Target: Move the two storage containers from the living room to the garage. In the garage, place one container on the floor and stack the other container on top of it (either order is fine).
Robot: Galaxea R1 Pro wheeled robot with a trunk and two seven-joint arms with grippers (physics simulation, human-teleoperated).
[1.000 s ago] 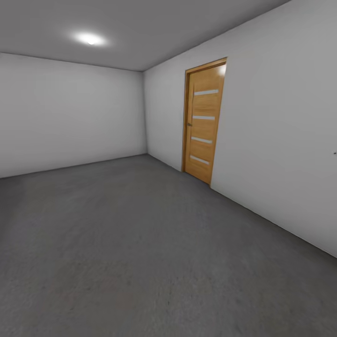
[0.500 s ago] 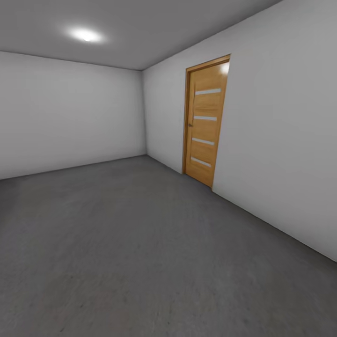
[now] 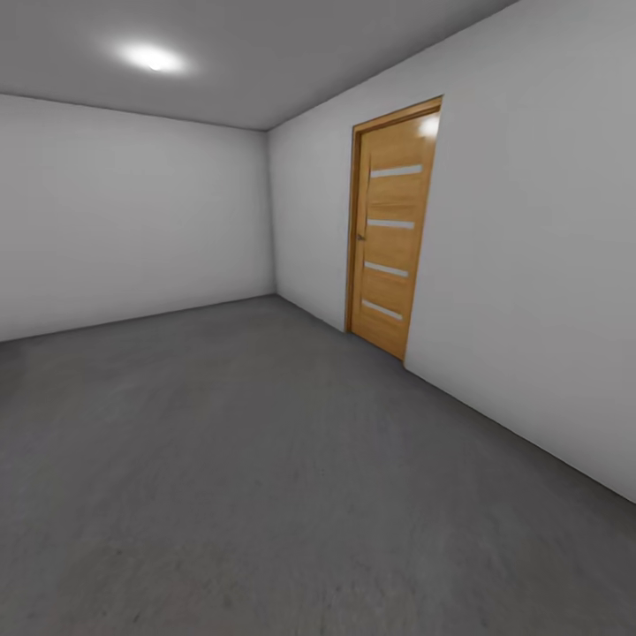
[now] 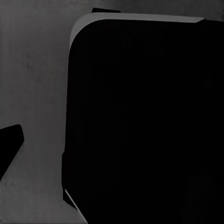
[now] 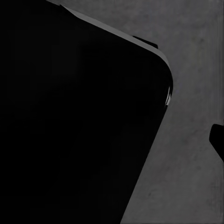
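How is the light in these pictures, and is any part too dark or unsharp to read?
Head view: one ceiling light blooms softly, a pale glare sits on the door near its top corner, the floor looks slightly smeared. Both wrist views: a large black shape hides detail beside dim grey floor.

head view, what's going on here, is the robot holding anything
Nothing is being handled at this moment. The head camera looks across a bare room with a dark grey speckled concrete-like floor, plain white-grey walls and a shut wooden door with pale stripes at the right. Both wrist cameras look down at that floor past a large black shape.
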